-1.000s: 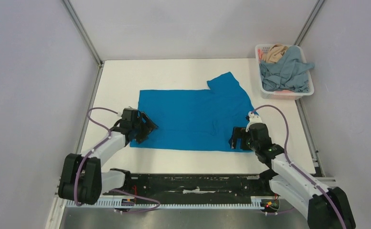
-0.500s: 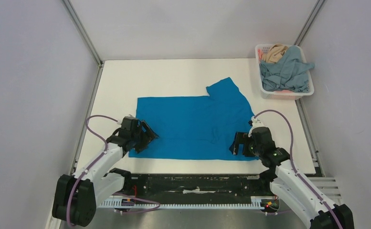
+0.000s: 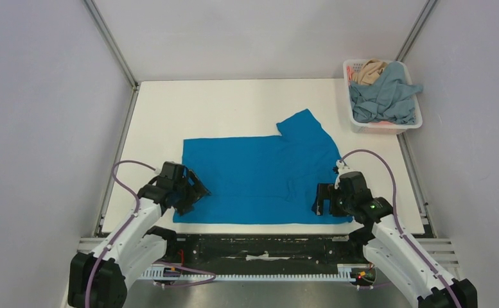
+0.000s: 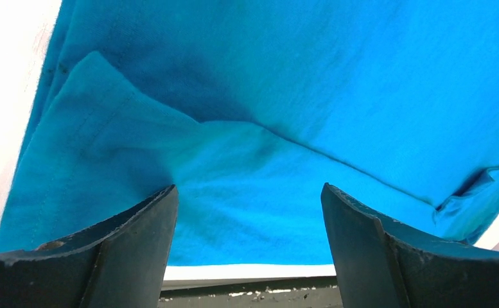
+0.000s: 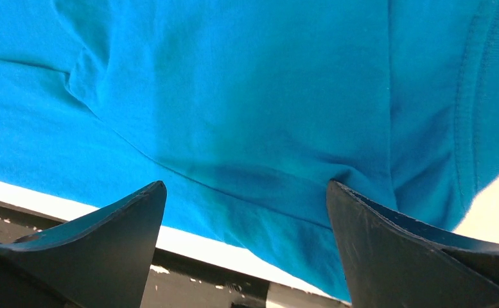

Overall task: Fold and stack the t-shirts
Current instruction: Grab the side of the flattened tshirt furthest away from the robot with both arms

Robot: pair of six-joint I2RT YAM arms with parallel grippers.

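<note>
The vivid blue t-shirt (image 3: 259,173) lies spread flat on the white table (image 3: 234,102), its near hem close to the front edge and one sleeve sticking out at the back right. My left gripper (image 3: 192,192) is open over the shirt's near left corner. My right gripper (image 3: 323,200) is open over the near right corner. In the left wrist view the fingers (image 4: 131,237) stand wide apart with wrinkled blue cloth (image 4: 246,160) between them. The right wrist view shows the same, with cloth (image 5: 246,128) between the spread fingers (image 5: 388,244). The grey-blue shirt (image 3: 385,96) and the tan shirt (image 3: 368,70) lie in the basket.
The white slotted basket (image 3: 388,128) stands at the back right corner. Metal frame posts and grey walls close in the table on both sides. The black base rail (image 3: 259,247) runs along the near edge, just below the shirt's hem.
Both grippers have moved toward the near edge, and the blue shirt has slid with them, so its hem now lies close to the table's front edge.
</note>
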